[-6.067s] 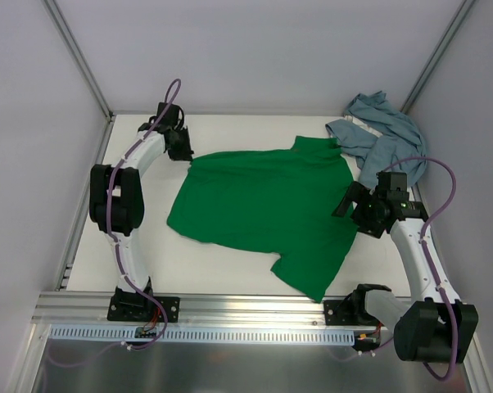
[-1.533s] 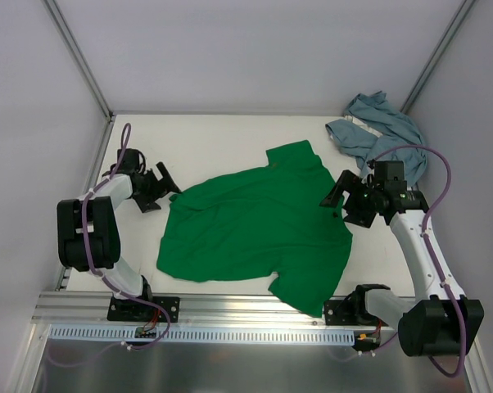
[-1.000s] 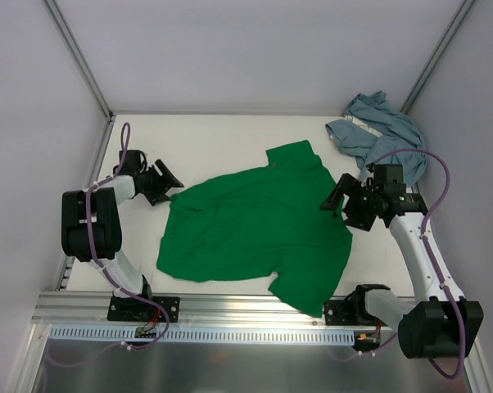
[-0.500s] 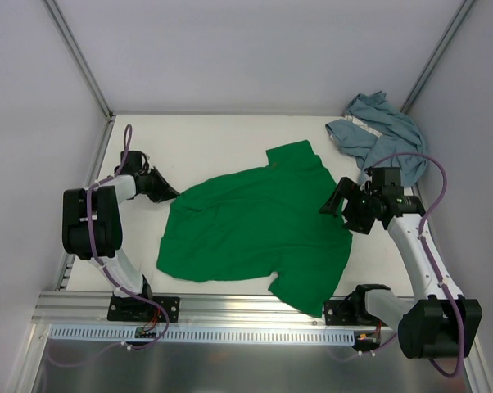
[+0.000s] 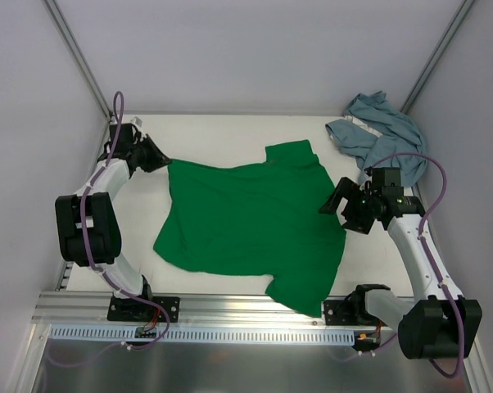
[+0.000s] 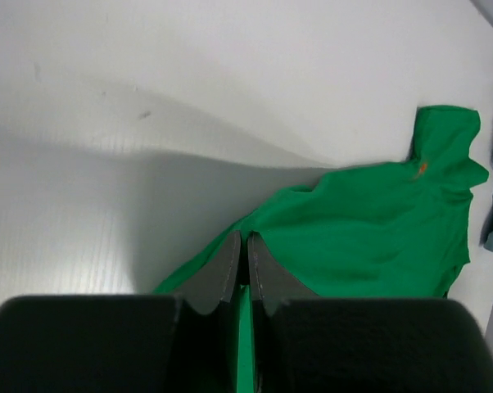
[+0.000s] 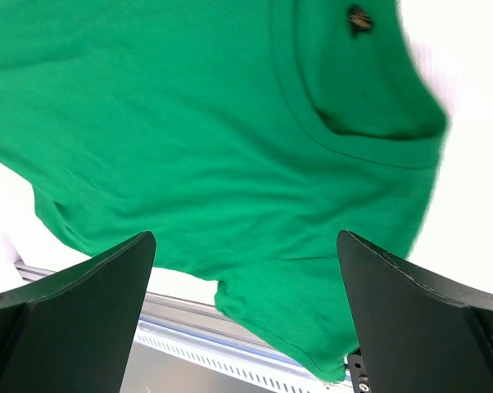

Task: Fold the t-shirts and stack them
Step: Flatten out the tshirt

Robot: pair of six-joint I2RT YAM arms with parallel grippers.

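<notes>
Green t-shirt point(image 5: 255, 217) lies spread on the white table point(image 5: 230, 131), one far-left corner pinched by the left gripper point(image 5: 159, 157).

In the left wrist view the two fingers point(image 6: 227, 266) are pressed almost together with green cloth clamped between them. The right gripper point(image 5: 335, 201) is at the shirt's right edge, its jaws spread wide and holding nothing. A tiny mark point(image 6: 421, 168) beside the collar is too small to read. The blue-grey t-shirt point(image 5: 377, 131) lies crumpled in the far right corner, its paler trim showing, apart from the green one.
</notes>
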